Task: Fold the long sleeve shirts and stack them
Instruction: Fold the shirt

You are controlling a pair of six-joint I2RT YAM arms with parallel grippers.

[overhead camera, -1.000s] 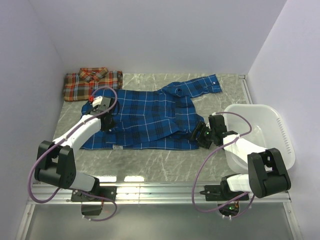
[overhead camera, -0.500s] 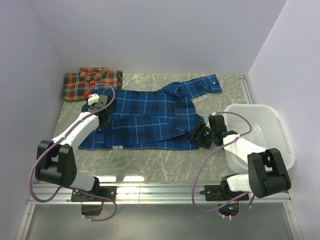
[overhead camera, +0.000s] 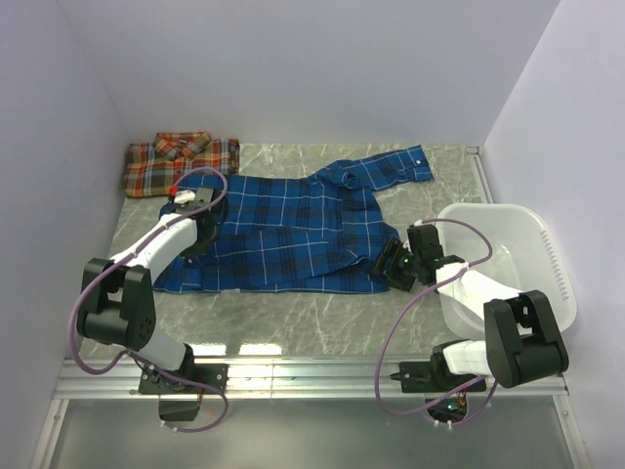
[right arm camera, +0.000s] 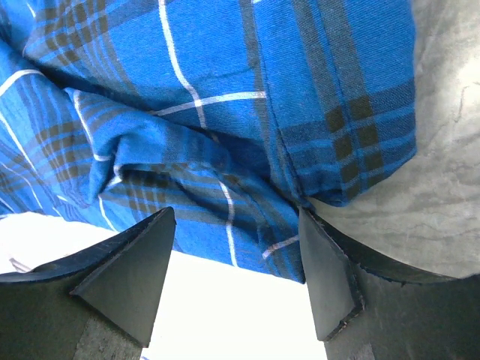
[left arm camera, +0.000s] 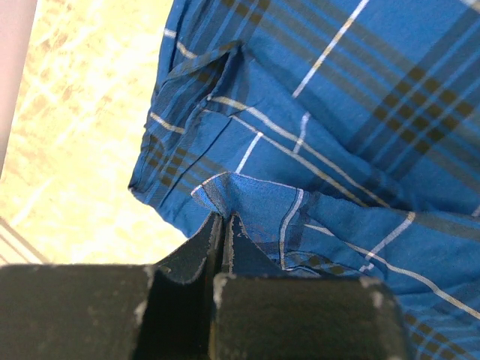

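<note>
The marbled surface [overhead camera: 322, 322] carries the blue shirt [overhead camera: 293, 225] spread across its middle; the white basket [overhead camera: 543, 227] stands at the right; the red-orange shirt [overhead camera: 176, 161] lies folded far left; the left tool [left arm camera: 223, 225] is closed, pinching a blue fold; the right tool [right arm camera: 236, 217] stands open over the near right hem.
</note>
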